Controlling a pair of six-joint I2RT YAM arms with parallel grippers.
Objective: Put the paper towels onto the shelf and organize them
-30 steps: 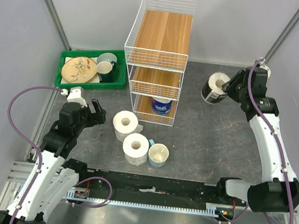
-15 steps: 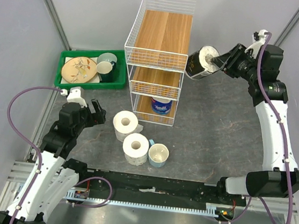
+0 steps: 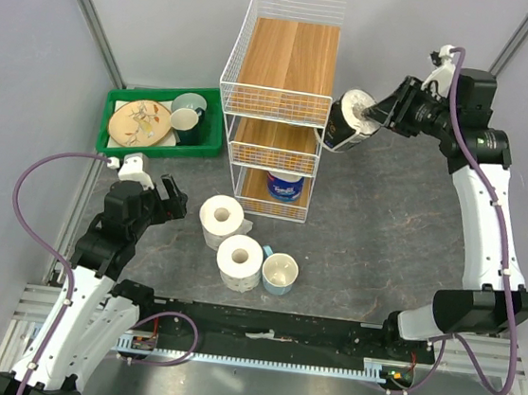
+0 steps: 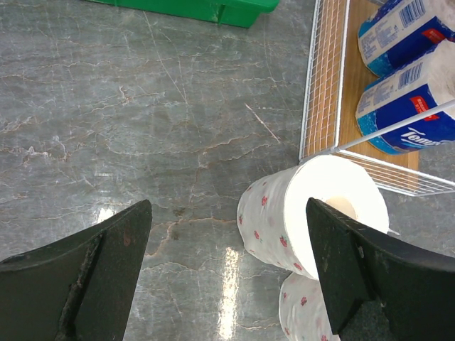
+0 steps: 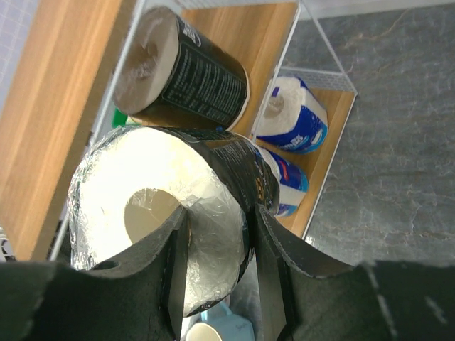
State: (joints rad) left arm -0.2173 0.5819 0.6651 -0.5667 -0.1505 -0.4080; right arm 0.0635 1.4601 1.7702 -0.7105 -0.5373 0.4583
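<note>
dark-wrapped roll (image 5: 106, 177) looks light, squishy, slick wrap; right jaws pinch its wall at the core, left jaws wide, empty.

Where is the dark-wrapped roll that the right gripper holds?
In the top external view, the dark-wrapped roll hangs in the right gripper, close beside the right side of the shelf, above the table.

A green tray (image 3: 155, 150) sits on the grey marbled tabletop (image 3: 374, 239) just beyond the left claw (image 3: 172, 198), holding a patterned plate (image 3: 141, 122) and a pale mug (image 3: 187, 108); a pale blue cup (image 3: 279, 274) stands to that claw's right, nearer the table's near edge
</note>
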